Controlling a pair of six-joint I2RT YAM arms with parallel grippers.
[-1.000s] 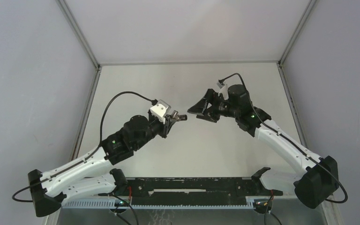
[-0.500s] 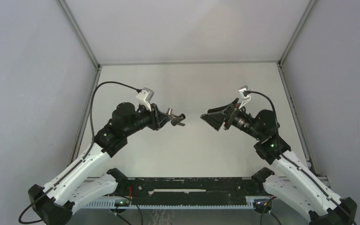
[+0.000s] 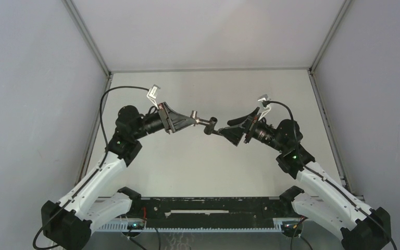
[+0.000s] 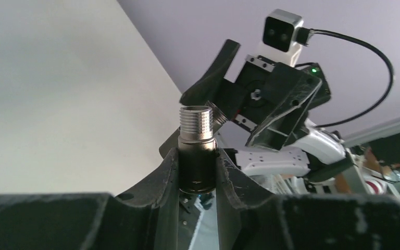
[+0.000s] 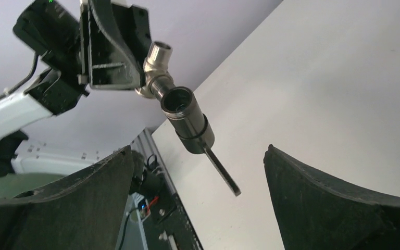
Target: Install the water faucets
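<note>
Left pincer [image 3: 188, 121] is pressed shut on the small T-shaped metal water faucet [image 3: 206, 124], pinching a dark grey-brown barrel with a silvery threaded fitting [image 4: 196, 122] standing out past the fingertips. The piece hangs in the air above the pale grey surface [image 3: 208, 166], between the two arms. Its long axis runs across from the left pincer towards the right pincer [image 3: 225, 128]. That pincer is spread wide, its mouth facing the faucet's dark far end and thin lever [image 5: 221, 172], close by but apparently not touching. The right arm is the free one, so its next move likely depends on closing in along that axis. No tray or mount shows.
</note>
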